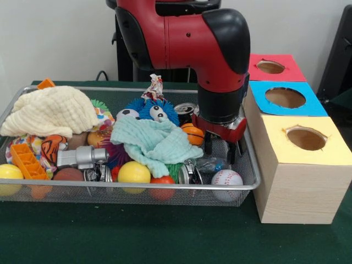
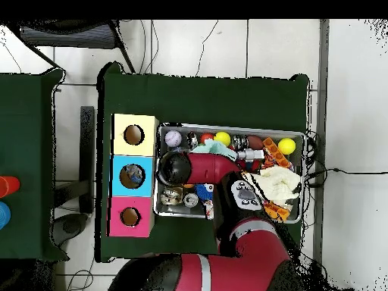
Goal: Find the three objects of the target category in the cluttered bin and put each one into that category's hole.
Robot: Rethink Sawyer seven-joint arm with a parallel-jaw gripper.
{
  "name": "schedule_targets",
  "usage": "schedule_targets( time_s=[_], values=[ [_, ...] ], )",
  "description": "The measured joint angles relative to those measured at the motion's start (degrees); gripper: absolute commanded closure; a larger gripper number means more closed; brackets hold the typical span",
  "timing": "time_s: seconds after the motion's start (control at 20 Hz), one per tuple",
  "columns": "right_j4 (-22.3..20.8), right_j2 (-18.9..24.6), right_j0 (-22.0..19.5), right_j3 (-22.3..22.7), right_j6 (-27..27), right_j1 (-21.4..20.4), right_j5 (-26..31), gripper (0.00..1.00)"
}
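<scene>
A wire mesh bin [image 1: 250, 184] [image 2: 232, 215] holds a heap of toys, cloths and cans. My gripper [image 1: 221, 149] hangs open at one end of the bin, its black fingers [image 1: 209, 144] apart and nothing between them. Just below it lie a crumpled clear wrapper [image 1: 208, 163] and a baseball [image 1: 226, 179] [image 2: 173, 138]. A small basketball [image 1: 192, 133] sits beside the gripper and a crushed can [image 1: 190, 173] lies near the front wall. A wooden box beside the bin has a yellow hole [image 1: 306, 138] [image 2: 134, 135], a blue hole [image 1: 285, 98] [image 2: 132, 176] and a red hole [image 1: 270, 67] [image 2: 129, 217]. In the overhead view the arm [image 2: 204, 168] hides the gripper.
Also in the bin are a teal cloth [image 1: 154, 143], a cream cloth [image 1: 49, 113], a blue fuzzy toy [image 1: 154, 113], yellow balls [image 1: 133, 172] [image 1: 8, 173], a red ball [image 1: 162, 181], an orange block [image 1: 27, 160] and a grey metal tool [image 1: 82, 157].
</scene>
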Motion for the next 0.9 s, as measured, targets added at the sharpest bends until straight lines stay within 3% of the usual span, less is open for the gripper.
schedule_targets(
  time_s=[0.4, 0.9],
  values=[
    [0.1, 0.2, 0.0, -0.2, 0.0, -1.7, -0.1, 0.0],
    [0.1, 1.1, -0.3, -2.8, 0.0, -0.3, -2.8, 0.0]
  ],
)
